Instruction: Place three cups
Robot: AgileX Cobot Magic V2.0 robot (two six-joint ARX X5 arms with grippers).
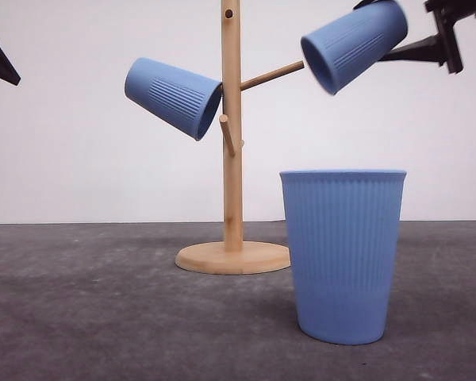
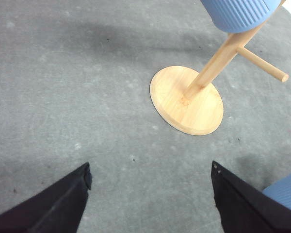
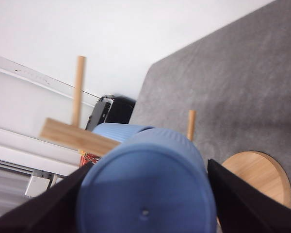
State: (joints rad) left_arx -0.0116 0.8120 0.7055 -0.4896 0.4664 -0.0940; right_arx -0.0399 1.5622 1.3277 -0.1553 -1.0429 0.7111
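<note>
Three blue cups: one (image 1: pixel 174 97) hangs tilted on a left peg of the wooden rack (image 1: pixel 232 159), one (image 1: pixel 343 254) stands upright on the grey counter (image 1: pixel 103 317) right of the rack's base, and the third (image 1: pixel 354 45) is pinched base-first in the right pincer (image 3: pixel 145 204), mouth toward the right peg. Left pincer (image 2: pixel 150 194) is spread above bare counter
</note>
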